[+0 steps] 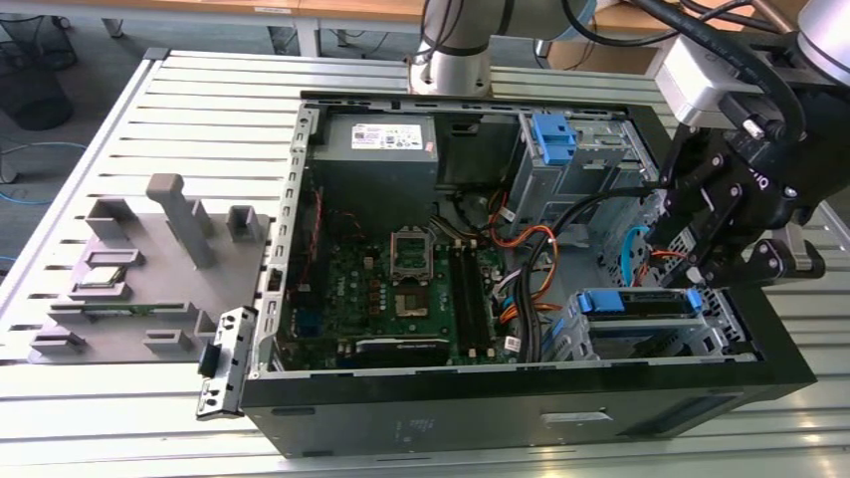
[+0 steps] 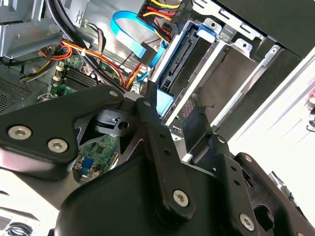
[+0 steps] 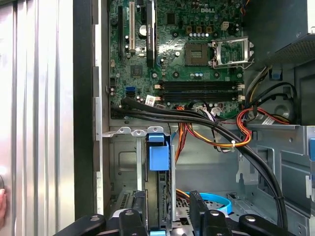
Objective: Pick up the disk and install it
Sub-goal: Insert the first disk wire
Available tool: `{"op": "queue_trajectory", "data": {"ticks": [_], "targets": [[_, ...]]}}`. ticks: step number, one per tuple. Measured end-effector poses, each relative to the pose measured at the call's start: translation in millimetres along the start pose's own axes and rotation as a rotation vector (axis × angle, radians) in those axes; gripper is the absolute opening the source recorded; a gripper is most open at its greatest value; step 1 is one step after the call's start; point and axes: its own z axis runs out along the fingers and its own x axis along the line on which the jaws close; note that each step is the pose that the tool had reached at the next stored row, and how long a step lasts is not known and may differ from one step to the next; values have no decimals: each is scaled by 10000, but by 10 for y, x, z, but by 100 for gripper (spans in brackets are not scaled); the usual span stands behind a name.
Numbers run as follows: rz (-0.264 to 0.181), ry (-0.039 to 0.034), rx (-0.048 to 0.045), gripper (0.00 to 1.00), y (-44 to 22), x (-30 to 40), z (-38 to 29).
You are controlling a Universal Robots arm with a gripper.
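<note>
The disk [image 1: 635,302], a drive in a bright blue carrier frame, sits inside the metal drive cage [image 1: 724,324] at the case's front corner, on the exterior view's right. In the first wrist view the disk [image 3: 158,157] stands edge-on in its slot, blue tab up. My gripper [image 1: 731,274] hovers just above the cage. In both wrist views its black fingers [image 3: 134,212] straddle the disk's [image 2: 167,101] near end. My gripper [image 2: 172,110] is open, with a gap showing on one side, as my gripper [image 3: 165,199] also shows in the first wrist view.
The open computer case [image 1: 531,408] lies on a slatted metal table [image 1: 199,110]. Inside are the motherboard [image 1: 398,289], a grey power supply [image 1: 378,139], a blue bracket [image 1: 551,137] and thick cable bundles [image 3: 197,118]. A grey fixture tray [image 1: 133,269] stands at the exterior view's left.
</note>
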Motion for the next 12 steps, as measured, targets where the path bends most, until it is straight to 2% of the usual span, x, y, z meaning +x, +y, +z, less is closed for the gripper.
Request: {"op": "queue_trajectory", "data": {"ticks": [5,12], "targets": [[0,-4,0,48,0,-4,-21],[0,-2,0,48,2,-48,-18]]}}
